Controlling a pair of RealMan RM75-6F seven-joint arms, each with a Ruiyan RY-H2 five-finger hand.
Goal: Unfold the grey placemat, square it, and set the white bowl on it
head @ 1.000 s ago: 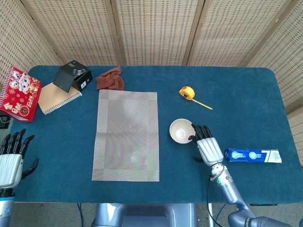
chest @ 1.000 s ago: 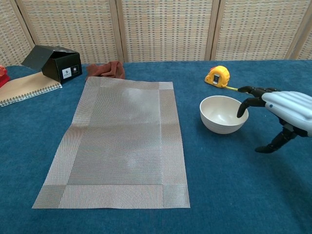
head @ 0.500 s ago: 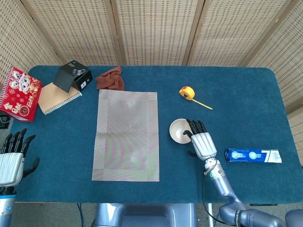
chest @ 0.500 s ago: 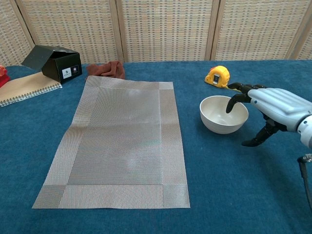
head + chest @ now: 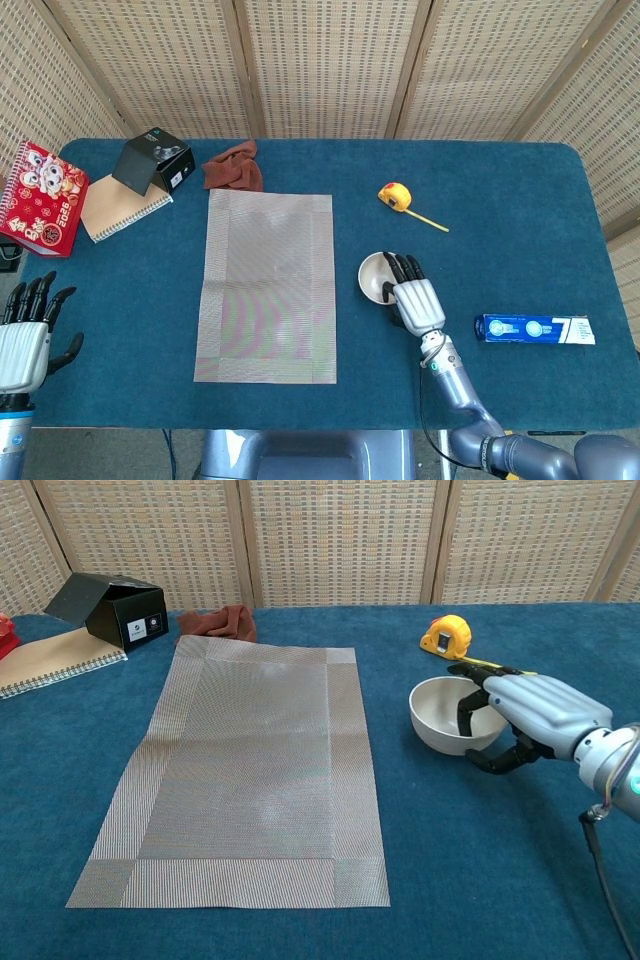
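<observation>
The grey placemat (image 5: 265, 285) lies unfolded and flat at the table's middle, long side running away from me; in the chest view the placemat (image 5: 250, 770) looks square to the table edge. To its right the white bowl (image 5: 374, 275) stands upright on the blue cloth, off the mat. My right hand (image 5: 415, 300) grips the bowl (image 5: 440, 715) at its right rim, with the fingers (image 5: 468, 712) hooked inside and the thumb against the outer wall. My left hand (image 5: 25, 335) hangs off the table's front left corner, holding nothing, its fingers apart.
A yellow tape measure (image 5: 396, 195) lies behind the bowl. A blue toothpaste box (image 5: 533, 329) is at the front right. At the back left are a brown cloth (image 5: 234, 168) touching the mat's far edge, a black box (image 5: 153, 160), a notebook (image 5: 120, 210) and a red calendar (image 5: 40, 198).
My right hand has moved left onto the bowl: its fingers went over the rim and its thumb closed against the outside. The bowl, the mat and my left hand have stayed put.
</observation>
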